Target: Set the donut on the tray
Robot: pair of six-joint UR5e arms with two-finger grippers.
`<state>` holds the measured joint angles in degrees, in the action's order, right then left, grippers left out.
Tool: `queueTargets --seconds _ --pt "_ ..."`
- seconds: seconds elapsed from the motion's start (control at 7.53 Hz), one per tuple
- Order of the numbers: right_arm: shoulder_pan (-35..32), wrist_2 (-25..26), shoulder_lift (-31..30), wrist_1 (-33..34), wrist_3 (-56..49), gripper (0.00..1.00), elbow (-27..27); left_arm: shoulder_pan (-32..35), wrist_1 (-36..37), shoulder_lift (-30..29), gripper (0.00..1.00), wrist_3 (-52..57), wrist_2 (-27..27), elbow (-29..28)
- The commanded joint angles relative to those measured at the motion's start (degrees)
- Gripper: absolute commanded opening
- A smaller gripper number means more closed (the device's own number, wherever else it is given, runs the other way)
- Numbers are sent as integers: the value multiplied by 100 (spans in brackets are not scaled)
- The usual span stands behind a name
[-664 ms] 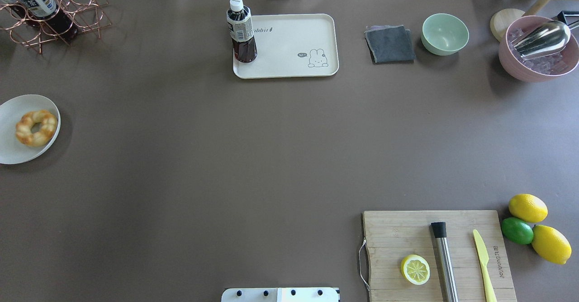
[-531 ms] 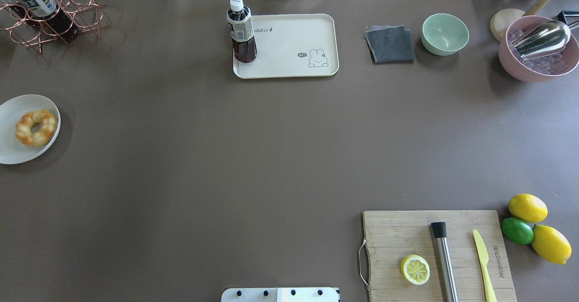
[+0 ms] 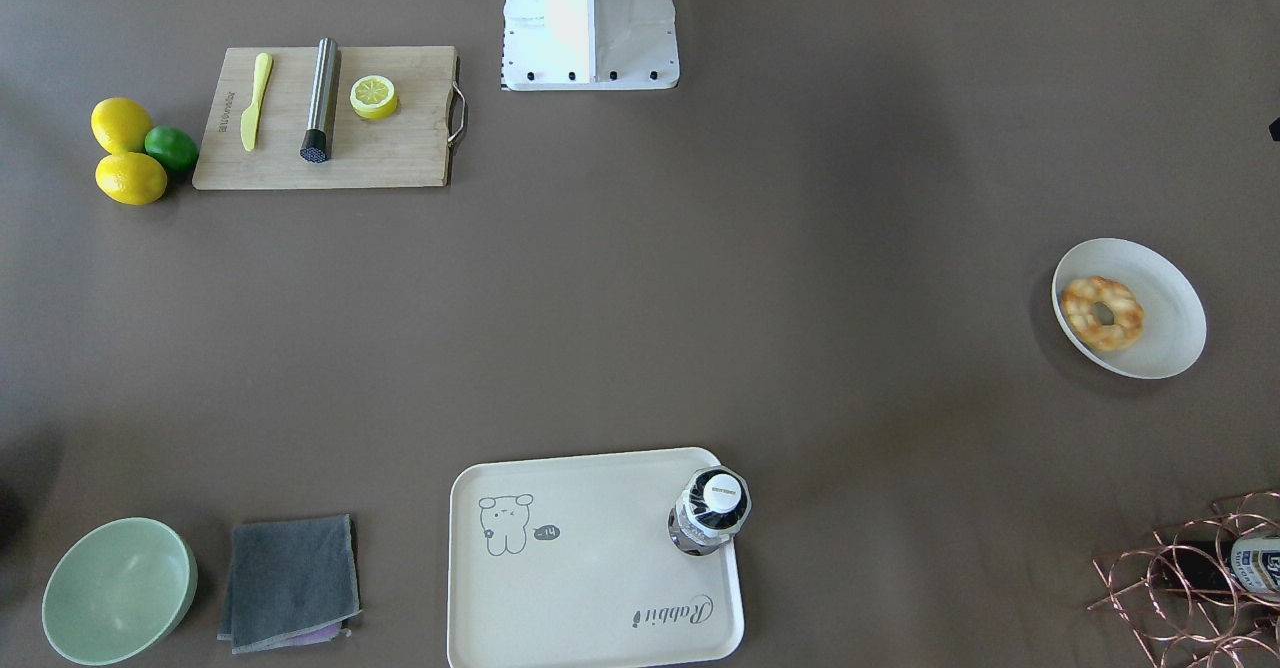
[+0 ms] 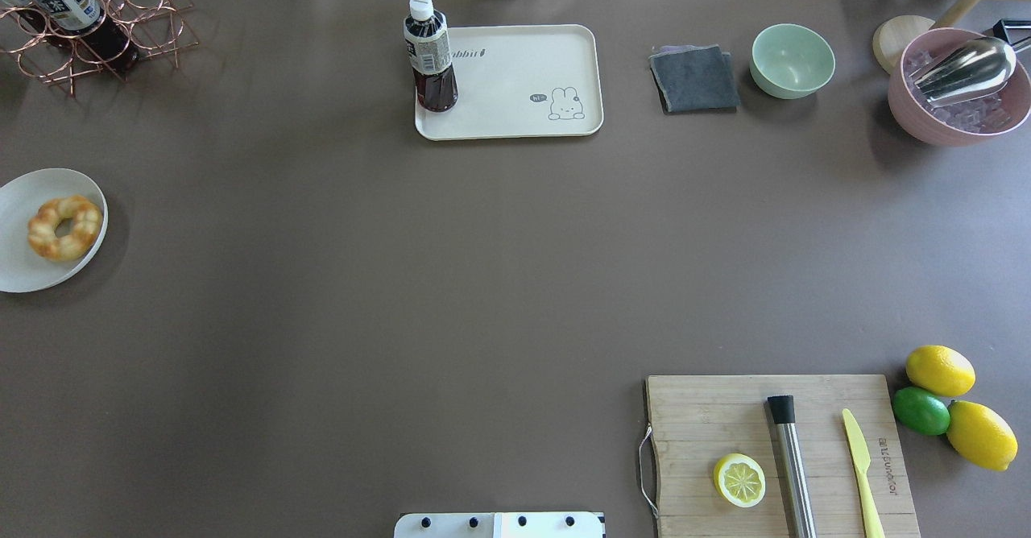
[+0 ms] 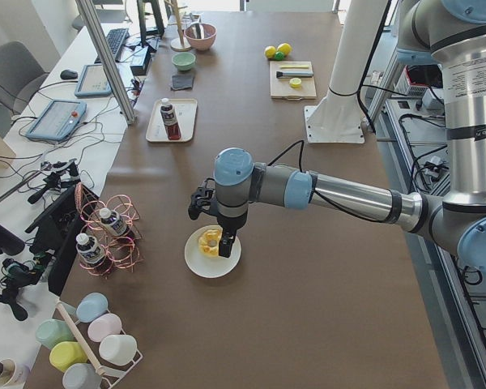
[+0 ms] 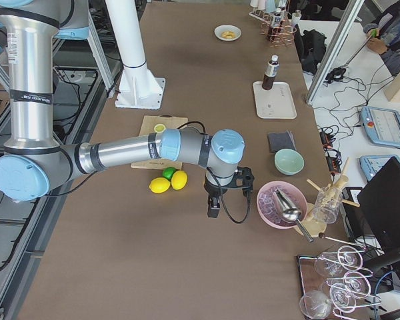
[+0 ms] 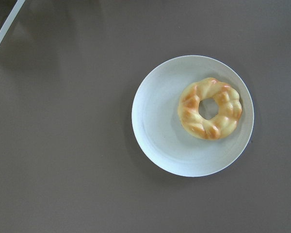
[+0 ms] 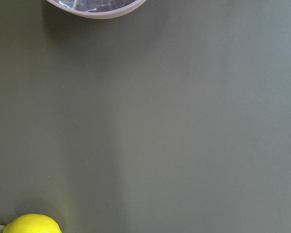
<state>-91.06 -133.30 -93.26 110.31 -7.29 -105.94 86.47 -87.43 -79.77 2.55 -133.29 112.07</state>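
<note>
The golden-brown donut [image 4: 64, 227] lies on a round white plate [image 4: 24, 272] at the table's left edge. It also shows in the front view [image 3: 1101, 313] and the left wrist view [image 7: 210, 108]. The cream tray [image 4: 515, 79] with the cartoon sits at the far middle, a dark drink bottle [image 4: 429, 55] standing on its left end. My left gripper [image 5: 219, 239] hangs just above the plate in the exterior left view; I cannot tell if it is open. My right gripper [image 6: 213, 210] hangs over bare table near the lemons; I cannot tell its state.
A wooden cutting board [image 4: 725, 409] with a lemon half [image 4: 739, 480], a steel muddler and a yellow knife is at the near right, beside lemons and a lime [image 4: 921, 410]. A grey cloth [image 4: 694, 79], green bowl [image 4: 792, 60], pink ice bowl [image 4: 958, 87] and copper rack [image 4: 97, 31] line the far edge.
</note>
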Motion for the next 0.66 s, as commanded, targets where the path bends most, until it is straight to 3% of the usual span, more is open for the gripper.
queueTargets --seconds 0.0,0.13,0.53 --pt "0 -55 10 -1 0 100 30 45 6 -117 97 -192 65 43" --pt "0 -56 -8 8 0 100 30 63 -81 -257 97 -472 110 -200" --pt "0 -56 -34 8 9 100 12 169 -1125 137 97 -325 389 -378"
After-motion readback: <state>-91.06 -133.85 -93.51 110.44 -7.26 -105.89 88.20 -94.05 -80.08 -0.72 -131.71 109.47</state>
